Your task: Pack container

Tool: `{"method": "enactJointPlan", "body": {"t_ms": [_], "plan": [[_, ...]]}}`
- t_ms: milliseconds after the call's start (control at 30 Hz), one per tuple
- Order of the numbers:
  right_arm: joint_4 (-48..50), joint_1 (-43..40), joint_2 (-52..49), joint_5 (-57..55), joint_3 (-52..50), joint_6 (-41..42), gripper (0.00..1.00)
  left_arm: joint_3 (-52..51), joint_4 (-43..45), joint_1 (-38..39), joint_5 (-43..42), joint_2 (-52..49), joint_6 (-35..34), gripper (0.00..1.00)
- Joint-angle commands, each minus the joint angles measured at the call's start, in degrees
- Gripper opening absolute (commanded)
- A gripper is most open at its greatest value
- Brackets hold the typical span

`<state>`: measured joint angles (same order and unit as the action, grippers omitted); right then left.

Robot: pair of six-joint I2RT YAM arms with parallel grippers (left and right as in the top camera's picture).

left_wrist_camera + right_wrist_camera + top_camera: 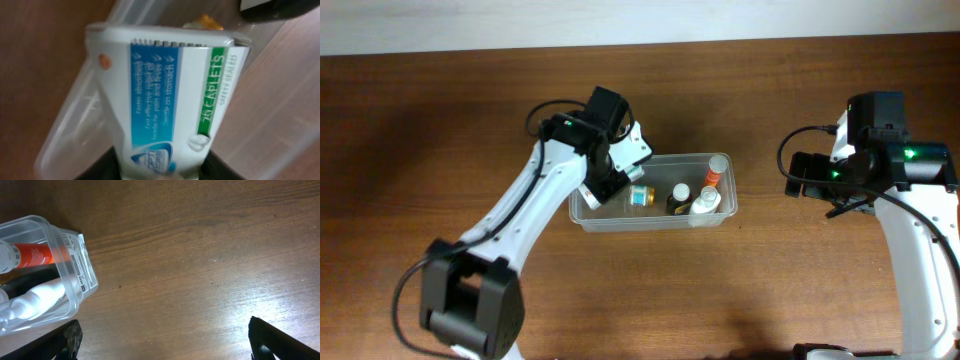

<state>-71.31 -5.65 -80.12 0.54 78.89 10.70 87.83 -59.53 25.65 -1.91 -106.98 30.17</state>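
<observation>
The container (582, 214) is a clear plastic tub at the middle of the wooden table. It holds an orange and white tube (713, 176), a dark bottle (677, 197), a white bottle (703, 206) and a small blue item (640, 197). My left gripper (616, 160) is shut on a white box of caplets (170, 95) with blue and green panels, held over the tub's left end (65, 130). My right gripper (162, 340) is open and empty over bare table to the right of the tub (75, 265).
The table's far edge meets a pale wall (620, 20) at the back. The right arm (880, 160) stands right of the tub. Bare wood lies around the tub.
</observation>
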Motion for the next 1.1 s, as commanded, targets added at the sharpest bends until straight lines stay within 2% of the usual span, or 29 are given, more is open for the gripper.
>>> {"method": "enactJointPlan", "body": {"t_ms": [0,100,233,400,500,633,700,733,900,1067], "plan": [[0.13,-0.44,-0.31,0.28,-0.04,0.02,0.98,-0.33,0.09,0.09,-0.26,-1.84,1.18,0.62],[0.13,-0.44,-0.31,0.28,-0.04,0.00,0.98,0.37,0.13,0.09,0.63,-1.27,0.11,0.72],[0.13,-0.44,-0.31,0.33,-0.04,-1.05,0.98,5.46,-0.22,0.07,4.94,1.62,-10.43,0.76],[1.09,-0.37,-0.31,0.31,-0.04,-1.64,0.98,13.77,-0.24,-1.25,7.67,10.27,-14.80,0.79],[4.39,-0.31,-0.31,0.35,-0.04,-5.09,0.98,14.64,0.55,-5.35,12.15,15.06,-21.64,0.81],[11.47,-0.31,-0.31,1.07,-0.02,-7.54,0.98,14.64,0.48,-12.68,12.22,17.62,-28.94,0.82],[15.78,-0.31,-0.33,2.14,-0.04,-8.04,0.98,14.64,0.50,-17.20,12.17,17.66,-32.68,0.96],[17.46,-0.31,-0.42,3.17,-0.02,-9.25,0.98,14.51,0.52,-18.97,12.17,17.57,-34.01,0.99],[22.10,-0.26,-3.04,3.78,-0.04,-12.02,0.98,14.27,0.57,-26.93,11.87,15.69,-37.03,0.99],[25.07,-0.42,-5.84,3.78,-0.04,-12.20,0.98,14.27,0.02,-28.44,10.51,14.19,-37.03,0.99]]}}
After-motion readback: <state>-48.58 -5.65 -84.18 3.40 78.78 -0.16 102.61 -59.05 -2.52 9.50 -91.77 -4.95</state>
